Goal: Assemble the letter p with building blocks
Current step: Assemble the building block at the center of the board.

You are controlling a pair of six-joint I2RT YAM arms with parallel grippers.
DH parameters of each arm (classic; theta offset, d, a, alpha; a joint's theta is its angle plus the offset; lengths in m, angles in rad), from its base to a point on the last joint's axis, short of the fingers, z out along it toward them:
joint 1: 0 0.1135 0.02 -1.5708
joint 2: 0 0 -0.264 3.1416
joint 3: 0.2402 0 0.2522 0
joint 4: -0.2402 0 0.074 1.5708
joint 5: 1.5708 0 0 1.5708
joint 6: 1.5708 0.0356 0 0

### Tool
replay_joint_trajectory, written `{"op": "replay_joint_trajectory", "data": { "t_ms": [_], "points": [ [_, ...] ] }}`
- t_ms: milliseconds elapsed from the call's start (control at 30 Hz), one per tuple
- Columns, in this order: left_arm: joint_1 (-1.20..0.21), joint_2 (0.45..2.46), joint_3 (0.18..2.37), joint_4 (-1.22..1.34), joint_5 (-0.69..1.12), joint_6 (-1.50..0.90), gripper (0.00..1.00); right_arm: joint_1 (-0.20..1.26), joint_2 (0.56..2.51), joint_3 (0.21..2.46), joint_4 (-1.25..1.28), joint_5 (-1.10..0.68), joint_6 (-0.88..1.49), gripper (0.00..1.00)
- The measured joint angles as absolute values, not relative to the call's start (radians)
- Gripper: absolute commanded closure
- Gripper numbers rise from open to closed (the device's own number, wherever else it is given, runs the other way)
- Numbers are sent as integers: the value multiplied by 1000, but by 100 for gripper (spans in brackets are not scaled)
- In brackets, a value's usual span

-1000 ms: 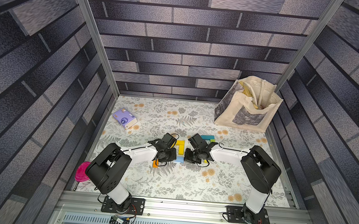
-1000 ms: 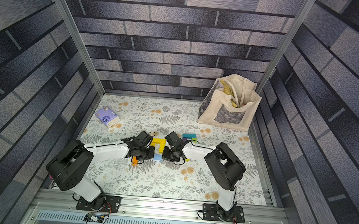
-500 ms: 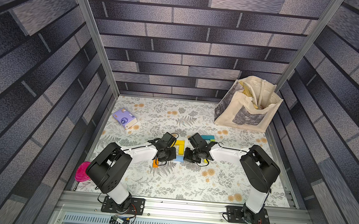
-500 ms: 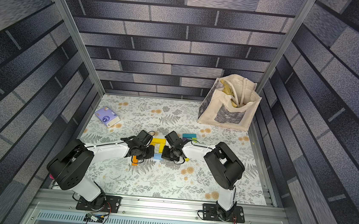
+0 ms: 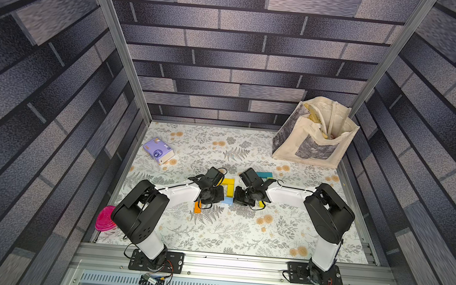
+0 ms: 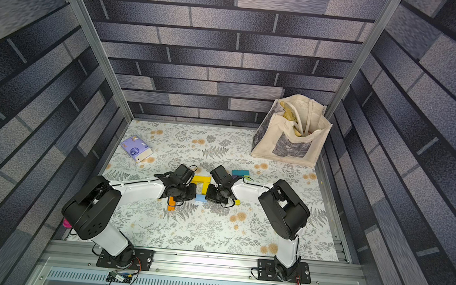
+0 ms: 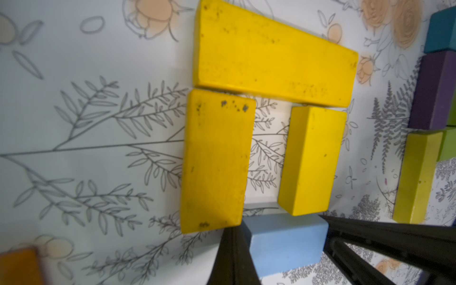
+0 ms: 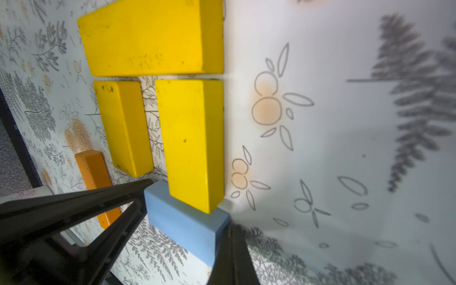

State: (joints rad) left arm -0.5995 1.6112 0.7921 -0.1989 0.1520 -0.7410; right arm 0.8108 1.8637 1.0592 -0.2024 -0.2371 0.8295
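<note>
My left gripper (image 7: 232,237) and right gripper (image 8: 230,237), each pressed together, bracket the light blue block (image 7: 283,241) between their tips; 3 yellow blocks (image 7: 271,54) just beyond.

Right arm creeps in a touch

The right arm (image 5: 287,195) has slid slightly toward the left arm (image 5: 177,192), elbow and wrist alike, taking the right claw (image 8: 229,232) with it. The light blue block (image 8: 185,219) at its tip may have been nudged along, though the top views are too small to tell.
</note>
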Motion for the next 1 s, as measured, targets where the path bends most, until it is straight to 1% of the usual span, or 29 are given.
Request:
{"op": "replay_joint_trajectory", "data": {
  "t_ms": [1000],
  "points": [
    [-593,1614,803,-213,138,-741,100,800,1872,1065,-190,-245,829,99]
  ]
}}
